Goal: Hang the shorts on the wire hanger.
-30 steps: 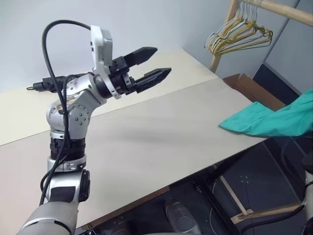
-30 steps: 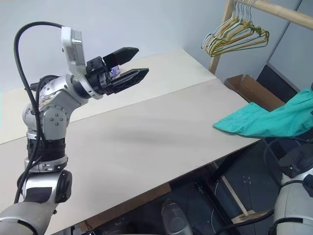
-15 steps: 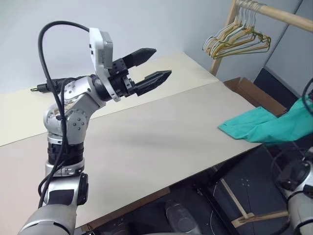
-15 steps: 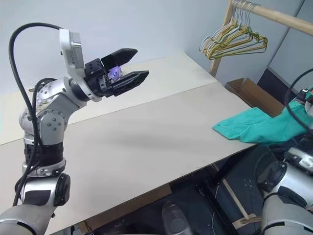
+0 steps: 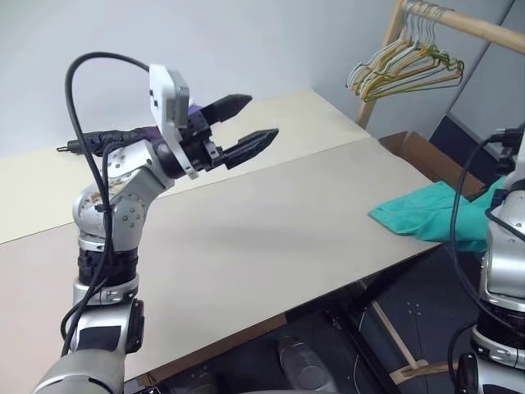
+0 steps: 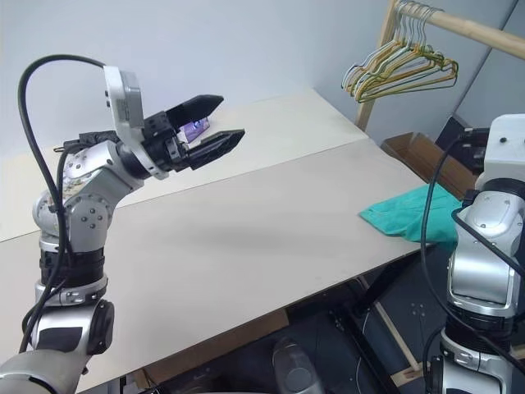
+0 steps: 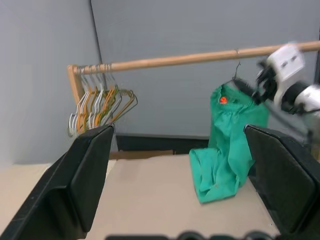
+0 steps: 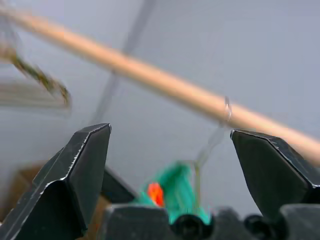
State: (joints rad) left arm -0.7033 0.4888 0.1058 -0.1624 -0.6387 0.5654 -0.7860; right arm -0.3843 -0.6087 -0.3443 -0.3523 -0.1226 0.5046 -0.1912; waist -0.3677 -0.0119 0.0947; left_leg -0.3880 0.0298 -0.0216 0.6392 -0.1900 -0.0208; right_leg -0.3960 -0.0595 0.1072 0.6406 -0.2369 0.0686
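Observation:
The teal shorts (image 7: 227, 137) hang from the wire hanger (image 8: 214, 141), whose hook sits over the wooden rod (image 7: 165, 60). An orange tag (image 7: 223, 100) shows inside the waistband. The lower end of the shorts lies on the table's right edge (image 5: 426, 215). My right gripper (image 8: 170, 129) is open and empty. It points up at the hook and is close beside the top of the shorts (image 7: 247, 89). My left gripper (image 5: 262, 116) is open and empty, held high over the left half of the table and pointing toward the shorts.
A bunch of pale yellow, green and white hangers (image 5: 406, 70) hangs at the rod's left end. The beige table (image 5: 246, 238) spreads below my left gripper. An open cardboard box (image 5: 422, 156) sits beyond the table's right corner. The rack's wooden foot (image 5: 426, 361) lies on the dark floor.
My right arm has swung into view at the right edge and now stands in front of the shorts. My left gripper has sunk slightly and is still open.

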